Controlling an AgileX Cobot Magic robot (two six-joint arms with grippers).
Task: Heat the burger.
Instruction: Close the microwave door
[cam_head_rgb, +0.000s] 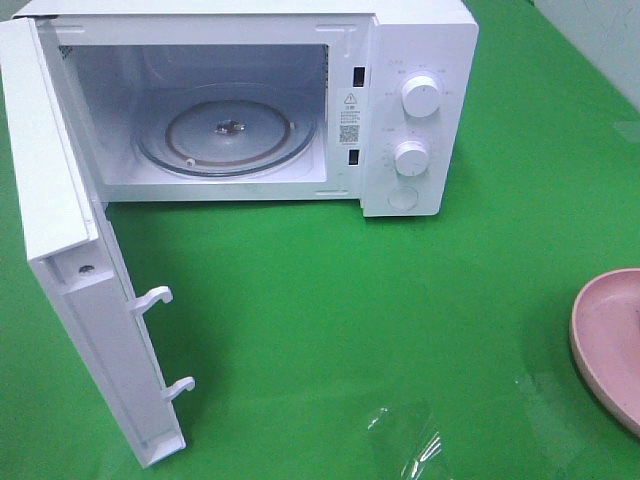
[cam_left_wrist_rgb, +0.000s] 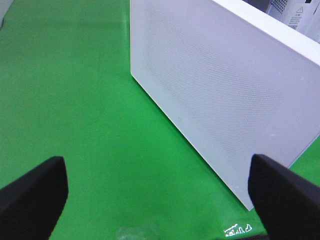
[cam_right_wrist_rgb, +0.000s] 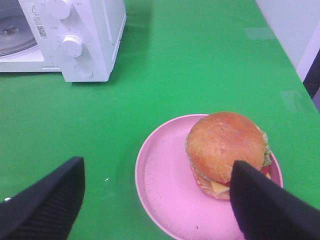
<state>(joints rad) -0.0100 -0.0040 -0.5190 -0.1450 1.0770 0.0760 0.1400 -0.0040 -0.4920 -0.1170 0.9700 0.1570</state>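
Cropping hides most of the round pink plate (cam_head_rgb: 606, 340) in the high view, where only a curved slice shows at the right edge of the green tabletop (cam_head_rgb: 400, 320) and the burger is out of frame. The right wrist view shows one round burger with a glossy golden-brown bun (cam_right_wrist_rgb: 225, 145), lettuce and a yellow cheese corner, sitting on the plate toward one side; the right gripper's dark finger (cam_right_wrist_rgb: 270, 205) covers part of its near side. The right gripper (cam_right_wrist_rgb: 155, 200) stands wide open, holding nothing, above the plate. The left gripper (cam_left_wrist_rgb: 155, 200) is likewise wide open and empty, over bare green beside the outer face of the white microwave door (cam_left_wrist_rgb: 220, 95). One white microwave oven (cam_head_rgb: 420, 120) stands open with one glass turntable (cam_head_rgb: 228, 130) inside, two round white dials (cam_head_rgb: 419, 97) and one round button below them. A warning triangle sticker and a code label sit on the inner frame; their print is too small to read. Two white latch hooks (cam_head_rgb: 152, 298) stick out of the door's edge.
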